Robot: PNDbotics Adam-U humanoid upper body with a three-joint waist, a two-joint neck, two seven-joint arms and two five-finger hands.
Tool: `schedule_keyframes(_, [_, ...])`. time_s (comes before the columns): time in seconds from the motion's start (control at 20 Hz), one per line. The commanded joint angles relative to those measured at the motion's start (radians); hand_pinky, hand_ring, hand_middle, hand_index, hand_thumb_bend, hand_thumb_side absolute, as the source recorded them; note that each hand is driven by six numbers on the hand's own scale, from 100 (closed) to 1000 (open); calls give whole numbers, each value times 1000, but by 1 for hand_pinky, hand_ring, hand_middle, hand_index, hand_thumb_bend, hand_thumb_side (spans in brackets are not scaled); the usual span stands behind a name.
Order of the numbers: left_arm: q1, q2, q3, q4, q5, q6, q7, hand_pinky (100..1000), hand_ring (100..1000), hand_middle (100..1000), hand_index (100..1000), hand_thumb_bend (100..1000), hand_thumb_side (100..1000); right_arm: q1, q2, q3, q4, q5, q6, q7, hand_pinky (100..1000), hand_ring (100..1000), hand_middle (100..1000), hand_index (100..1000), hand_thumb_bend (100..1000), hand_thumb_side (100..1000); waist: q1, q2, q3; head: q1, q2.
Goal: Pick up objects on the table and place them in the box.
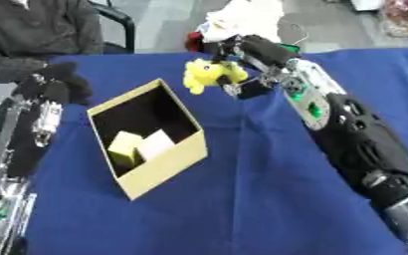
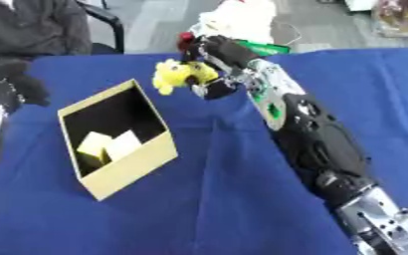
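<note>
At the left edge, the left hand (image 1: 57,82) hangs dark above the blue table (image 1: 259,199), near the far left corner of the box (image 1: 168,164); whether its fingers are straight or curled cannot be told. It holds nothing visible. Right of it the open yellow box sits askew, with a yellow block (image 1: 125,147) and a pale block (image 1: 158,143) already lying together inside. Further right, beyond the box's far corner, the right hand (image 1: 242,55) has its fingers closed on a yellow toy (image 1: 209,73), which hangs in the air above the cloth, outside the box.

The toy looks soft and sticks out past the fingertips, so it could slip free early and land on the table. If released too far right or too far back, it may strike the box's rim and bounce out. A low approach could also knock the light box sideways.
</note>
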Motion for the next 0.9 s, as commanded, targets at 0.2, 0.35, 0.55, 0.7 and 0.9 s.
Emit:
schedule_keyframes(0.2, [-11,8,-3,-28,5,-9,-15,635,652,620,823,113,677,-39,44,50,-64,-56,-17,105,734,747,276,470,100,100,-2,-24,12,-15,1])
schedule_keyframes(0.35, [-12,6,-4,-33,10,-13,-19,634,654,620,823,114,675,-39,71,60,-53,-58,-31,157,760,775,314,517,100,100,-3,-25,18,-18,-1])
schedule_keyframes(0.55, [-12,4,-4,-36,16,-15,-23,633,653,620,824,115,673,-35,101,73,-20,-21,-47,224,796,827,431,645,100,175,-4,-25,25,-22,-2])
schedule_keyframes(0.7, [-13,3,-3,-37,18,-15,-22,632,653,619,824,113,673,-34,110,71,-20,5,-47,262,836,889,667,876,230,370,-6,-24,23,-22,-2])
schedule_keyframes(0.9, [-12,3,0,-37,18,-15,-19,631,653,619,824,112,673,-36,107,66,-69,65,-19,234,859,913,863,967,475,524,-9,-23,13,-18,1])
